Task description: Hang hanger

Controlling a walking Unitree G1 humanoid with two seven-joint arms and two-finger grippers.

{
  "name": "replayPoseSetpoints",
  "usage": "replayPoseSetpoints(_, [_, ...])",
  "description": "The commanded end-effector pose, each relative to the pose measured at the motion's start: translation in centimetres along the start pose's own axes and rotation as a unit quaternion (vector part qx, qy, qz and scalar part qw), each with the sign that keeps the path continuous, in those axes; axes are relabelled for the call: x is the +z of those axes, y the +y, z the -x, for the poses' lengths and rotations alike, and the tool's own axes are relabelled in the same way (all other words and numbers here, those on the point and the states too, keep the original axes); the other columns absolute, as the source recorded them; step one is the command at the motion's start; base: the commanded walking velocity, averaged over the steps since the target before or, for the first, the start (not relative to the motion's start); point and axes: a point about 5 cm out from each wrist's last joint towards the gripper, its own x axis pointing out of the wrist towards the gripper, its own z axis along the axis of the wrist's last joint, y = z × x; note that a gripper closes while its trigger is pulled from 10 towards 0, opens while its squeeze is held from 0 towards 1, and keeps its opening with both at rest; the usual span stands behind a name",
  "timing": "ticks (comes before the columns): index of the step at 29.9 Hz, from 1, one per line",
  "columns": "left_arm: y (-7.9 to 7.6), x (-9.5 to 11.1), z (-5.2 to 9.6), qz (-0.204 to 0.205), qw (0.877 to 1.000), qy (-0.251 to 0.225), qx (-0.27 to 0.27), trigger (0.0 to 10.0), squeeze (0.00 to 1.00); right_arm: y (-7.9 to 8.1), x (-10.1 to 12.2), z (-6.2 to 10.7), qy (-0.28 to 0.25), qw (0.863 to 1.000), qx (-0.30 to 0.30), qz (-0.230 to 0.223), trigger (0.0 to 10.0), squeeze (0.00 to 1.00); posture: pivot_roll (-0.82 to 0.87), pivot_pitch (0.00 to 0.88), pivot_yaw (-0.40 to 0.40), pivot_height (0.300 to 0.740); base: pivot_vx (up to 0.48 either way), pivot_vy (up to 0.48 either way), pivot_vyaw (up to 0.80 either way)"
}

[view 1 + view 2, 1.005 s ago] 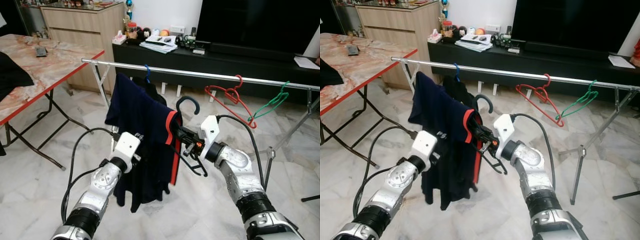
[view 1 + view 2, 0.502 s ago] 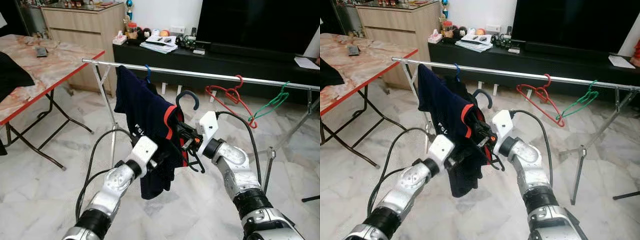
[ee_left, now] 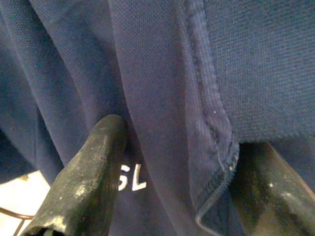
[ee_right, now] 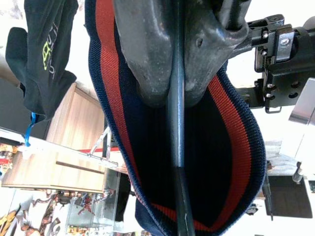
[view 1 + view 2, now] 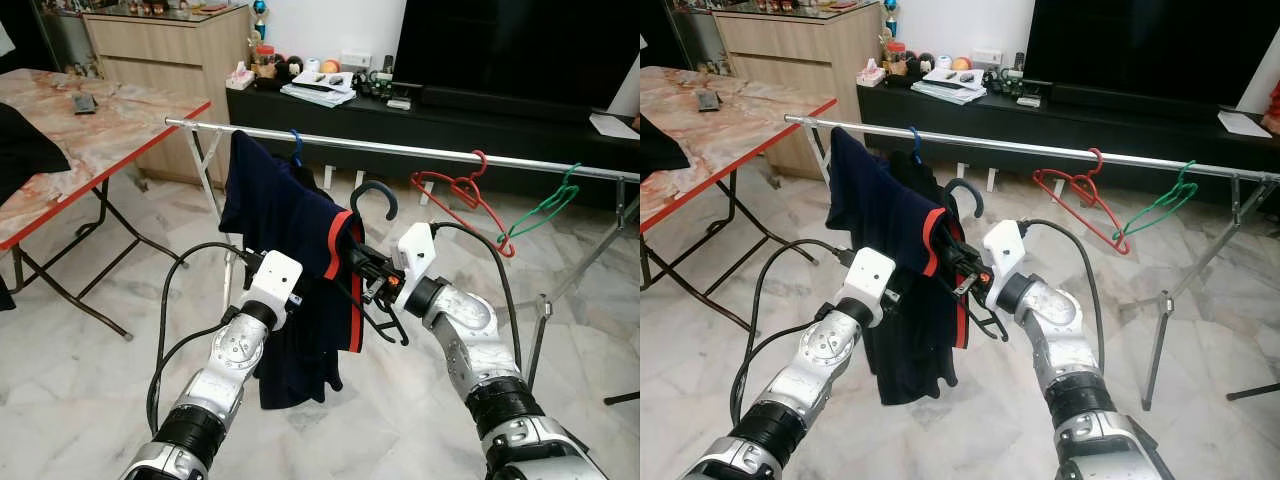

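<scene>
2 grippers meet at 1 navy shirt [image 5: 285, 215] on 1 black hanger [image 5: 372, 195]. The right gripper [image 5: 358, 270] is clamped tight on the hanger's wire, just below the hook; the hook points up and curls toward the robot's right, the shirt trailing down and to the left from those fingers. The left gripper [image 3: 172, 191] is open at the shirt's fabric, its 2 fingers [image 3: 88, 182] wide apart. Beyond both grippers runs 1 silver rail [image 5: 420, 150], its middle stretch bare. On it hang 3 more hangers: blue hanger [image 5: 294, 143] with a dark garment, red hanger [image 5: 462, 190], green hanger [image 5: 545, 205].
</scene>
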Motion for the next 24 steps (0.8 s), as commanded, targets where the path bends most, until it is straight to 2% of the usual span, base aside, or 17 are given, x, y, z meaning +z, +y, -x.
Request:
replayPoseSetpoints(1, [-0.1, 0.4, -0.4, -0.002, 1.0, -0.002, 0.002, 10.0, 0.0, -0.1, 0.8, -0.2, -0.02, 1.0, 0.004, 0.007, 0.0, 0.0, 0.1, 0.0, -0.045, 0.74, 0.0, 0.0, 0.0])
replayPoseSetpoints(4, [-0.1, 0.3, -0.4, -0.005, 1.0, 0.0, 0.007, 10.0, 0.0, 0.1, 0.7, -0.2, -0.015, 1.0, 0.015, 0.004, 0.0, 0.0, 0.1, 0.0, -0.045, 0.74, 0.0, 0.0, 0.0])
replayPoseSetpoints(12, [1.4, -0.7, -0.3, -0.013, 0.996, 0.037, 0.079, 10.0, 0.0, 0.5, 0.2, 0.1, -0.006, 0.999, 0.036, 0.0, 0.0, 0.0, 0.09, 0.0, -0.044, 0.74, 0.0, 0.0, 0.0])
replayPoseSetpoints(13, [1.8, -0.9, -0.2, -0.012, 0.994, 0.045, 0.094, 9.4, 0.0, 0.5, 0.1, 0.1, -0.005, 0.999, 0.036, 0.0, 0.0, 0.0, 0.09, 0.0, -0.044, 0.74, 0.0, 0.0, 0.0])
replayPoseSetpoints(15, [2.0, -0.9, -0.2, -0.012, 0.994, 0.048, 0.099, 9.4, 0.0, 0.6, 0.1, 0.2, -0.005, 0.999, 0.037, 0.0, 0.0, 0.0, 0.09, 0.0, -0.043, 0.74, 0.0, 0.0, 0.0])
replayPoseSetpoints(16, [2.1, -1.0, -0.2, -0.012, 0.993, 0.05, 0.104, 0.0, 0.0, 0.6, 0.1, 0.2, -0.004, 0.999, 0.037, 0.0, 0.0, 0.0, 0.09, 0.0, -0.043, 0.74, 0.0, 0.0, 0.0])
replayPoseSetpoints(24, [1.7, -1.2, -0.2, -0.009, 0.994, 0.054, 0.091, 0.0, 0.0, 0.5, -0.4, 0.7, 0.004, 1.0, 0.031, 0.001, 0.0, 0.0, 0.09, 0.0, -0.042, 0.74, 0.0, 0.0, 0.0])
